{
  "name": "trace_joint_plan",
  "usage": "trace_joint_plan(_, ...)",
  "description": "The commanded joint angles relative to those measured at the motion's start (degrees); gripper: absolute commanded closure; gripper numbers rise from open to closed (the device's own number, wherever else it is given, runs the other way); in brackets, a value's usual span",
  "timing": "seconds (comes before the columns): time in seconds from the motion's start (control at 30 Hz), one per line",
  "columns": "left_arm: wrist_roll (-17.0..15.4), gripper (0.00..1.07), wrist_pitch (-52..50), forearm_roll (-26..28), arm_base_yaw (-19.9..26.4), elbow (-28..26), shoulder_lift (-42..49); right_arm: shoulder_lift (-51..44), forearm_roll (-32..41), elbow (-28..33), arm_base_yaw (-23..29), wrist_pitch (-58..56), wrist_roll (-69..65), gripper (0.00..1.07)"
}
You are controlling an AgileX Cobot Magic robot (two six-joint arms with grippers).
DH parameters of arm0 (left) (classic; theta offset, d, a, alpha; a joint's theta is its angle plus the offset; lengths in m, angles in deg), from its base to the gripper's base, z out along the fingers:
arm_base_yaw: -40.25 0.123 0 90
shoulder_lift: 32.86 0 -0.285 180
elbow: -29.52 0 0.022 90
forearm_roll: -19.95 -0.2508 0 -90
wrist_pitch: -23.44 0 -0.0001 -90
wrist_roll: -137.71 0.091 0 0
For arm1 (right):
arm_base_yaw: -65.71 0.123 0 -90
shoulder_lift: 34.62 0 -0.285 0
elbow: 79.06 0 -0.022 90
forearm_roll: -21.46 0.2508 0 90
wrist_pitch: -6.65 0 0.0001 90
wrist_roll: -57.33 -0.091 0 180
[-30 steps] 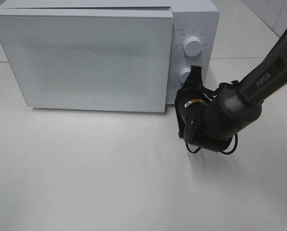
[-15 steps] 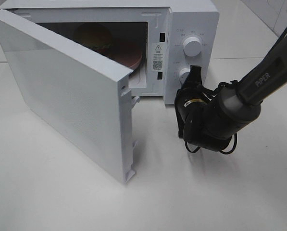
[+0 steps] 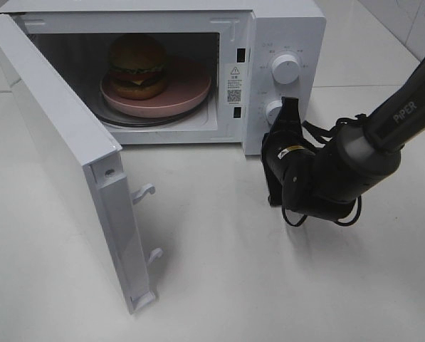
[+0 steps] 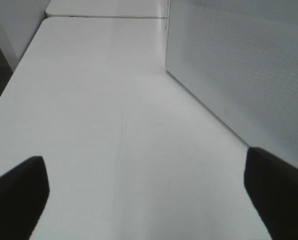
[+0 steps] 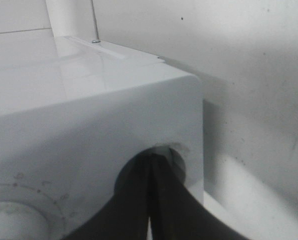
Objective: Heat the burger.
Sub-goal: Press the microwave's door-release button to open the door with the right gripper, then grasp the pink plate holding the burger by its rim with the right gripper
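Standing upright on a plate inside the open microwave: the burger. Right gripper pressed together by its lower dial; left gripper spread.

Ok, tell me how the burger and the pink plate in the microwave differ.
The burger is tall and layered, a brown bun over coloured fillings; the plate is flat and plain pink. The burger is narrower and sits on the plate's left part in the high view, leaving its right side bare. The burger rests on the plate; the plate rests on the turntable. Both are round and inside the open microwave.
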Motion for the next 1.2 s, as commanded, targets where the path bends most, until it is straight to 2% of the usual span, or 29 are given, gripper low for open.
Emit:
trace_joint_plan(0.03, -0.3, 0.07, -0.8, 0.1, 0.0, 0.2, 0.4, -1.8, -3.3, 0.2, -0.6, 1.0, 0.8, 1.07)
trace_joint_plan(0.5, -0.3, 0.07, -0.8, 0.1, 0.0, 0.2, 0.4, -8.8, -3.6, 8.1, -0.6, -7.6, 8.5, 1.07)
trace_joint_plan(0.67, -0.3, 0.07, -0.8, 0.1, 0.0, 0.2, 0.4, -13.4, -3.8, 11.9, -0.6, -8.6, 13.5, 1.07)
trace_joint_plan(0.77, -0.3, 0.07, -0.8, 0.1, 0.0, 0.2, 0.4, -17.2, -3.8, 13.8, -0.7, -13.6, 17.9, 1.07)
trace_joint_plan(0.87, -0.3, 0.07, -0.8, 0.1, 0.0, 0.2, 0.4, -21.1, -3.8, 14.8, -0.7, -20.3, 25.4, 1.07)
trace_joint_plan(0.93, -0.3, 0.07, -0.8, 0.1, 0.0, 0.2, 0.4, -25.9, -3.8, 15.0, -0.7, -28.2, 36.6, 1.06)
trace_joint_plan(1.03, -0.3, 0.07, -0.8, 0.1, 0.0, 0.2, 0.4, -27.0, -3.8, 15.0, -0.7, -30.1, 39.9, 1.06)
trace_joint_plan(1.07, -0.3, 0.07, -0.8, 0.1, 0.0, 0.2, 0.4, -28.8, -3.6, 15.0, -0.7, -33.9, 45.8, 1.05)
trace_joint_plan(1.2, -0.3, 0.07, -0.8, 0.1, 0.0, 0.2, 0.4, -31.7, -3.6, 15.0, -0.7, -41.6, 54.4, 1.05)
